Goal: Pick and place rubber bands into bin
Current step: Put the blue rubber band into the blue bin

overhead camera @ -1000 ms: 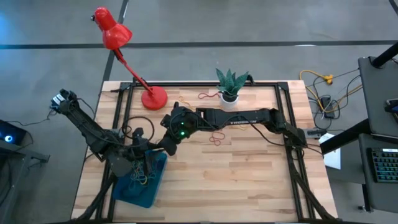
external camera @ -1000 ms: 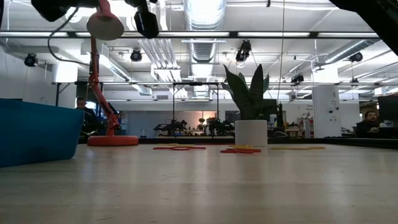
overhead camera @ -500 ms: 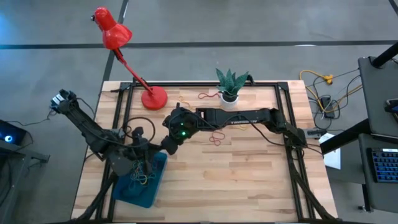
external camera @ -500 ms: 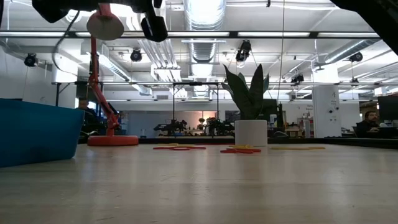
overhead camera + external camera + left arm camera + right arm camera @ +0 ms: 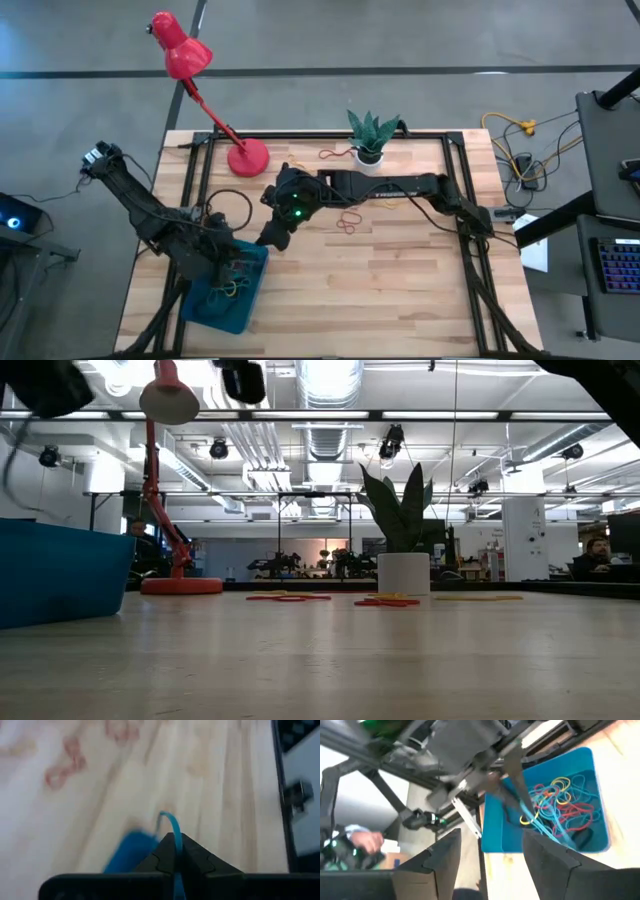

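Observation:
The teal-blue bin (image 5: 214,312) stands at the table's near left and holds a heap of red, yellow and blue rubber bands (image 5: 560,807). My left gripper (image 5: 243,266) is over the bin, shut on a blue rubber band (image 5: 168,821). My right gripper (image 5: 268,240) is open and empty, just right of the bin's far right corner, with its fingers (image 5: 440,857) wide apart. More red bands (image 5: 345,222) (image 5: 330,154) lie flat on the wood mid-table and near the plant. My left gripper pinches a blue rubber band (image 5: 172,836) between its two fingertips, and a short loop of it sticks out past them. The fingers (image 5: 516,780) slant down over the bin. The band (image 5: 530,812) hangs slack below them toward the heap; I cannot tell whether it hangs clear.
A red desk lamp (image 5: 247,158) stands at the far left. A white pot with a green plant (image 5: 371,152) stands at the far middle. Black frame rails (image 5: 462,180) run along the table's sides. In the low view the bin (image 5: 60,575) is at the left, with red bands (image 5: 288,597) far off.
My left gripper has shifted a little over the bin, so more of the bands inside show from above. The dark gripper end at the top left of the low view has come down.

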Motion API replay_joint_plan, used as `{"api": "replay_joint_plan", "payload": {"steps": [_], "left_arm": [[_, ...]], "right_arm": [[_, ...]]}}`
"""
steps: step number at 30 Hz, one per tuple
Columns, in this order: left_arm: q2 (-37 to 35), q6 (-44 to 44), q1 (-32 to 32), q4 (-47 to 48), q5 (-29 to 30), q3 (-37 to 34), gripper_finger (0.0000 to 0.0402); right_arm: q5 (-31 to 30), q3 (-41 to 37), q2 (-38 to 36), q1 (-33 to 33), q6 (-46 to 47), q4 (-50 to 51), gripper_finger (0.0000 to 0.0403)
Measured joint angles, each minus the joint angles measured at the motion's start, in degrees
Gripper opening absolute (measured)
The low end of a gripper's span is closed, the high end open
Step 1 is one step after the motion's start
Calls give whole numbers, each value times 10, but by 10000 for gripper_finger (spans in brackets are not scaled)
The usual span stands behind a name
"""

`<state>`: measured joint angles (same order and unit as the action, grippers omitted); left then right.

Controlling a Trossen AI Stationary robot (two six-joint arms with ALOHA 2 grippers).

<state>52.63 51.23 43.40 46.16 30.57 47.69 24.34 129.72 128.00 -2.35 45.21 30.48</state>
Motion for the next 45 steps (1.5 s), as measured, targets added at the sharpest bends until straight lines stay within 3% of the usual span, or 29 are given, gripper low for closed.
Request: {"api": "replay_joint_plan", "payload": {"steps": [3,10,17,21,36,41,45], "left_arm": [[-13,45,14,57,-62,8,0],[-25,88,49,52,-196,38,0],[-8,130,100,41,-268,64,0],[9,153,131,-3,-269,65,0],[148,127,151,41,-235,40,0],[168,132,151,40,-224,-1,0],[179,144,151,42,-196,-17,12]], "right_arm": [[1,24,-4,0,-26,57,198],[-3,44,-5,0,-62,179,198],[-3,43,-5,-2,-64,206,198],[-3,43,-5,-6,-64,213,198],[-13,43,-5,-17,-70,250,194],[-89,42,-5,-29,-129,401,194],[-207,36,-3,-43,-162,524,196]]}}
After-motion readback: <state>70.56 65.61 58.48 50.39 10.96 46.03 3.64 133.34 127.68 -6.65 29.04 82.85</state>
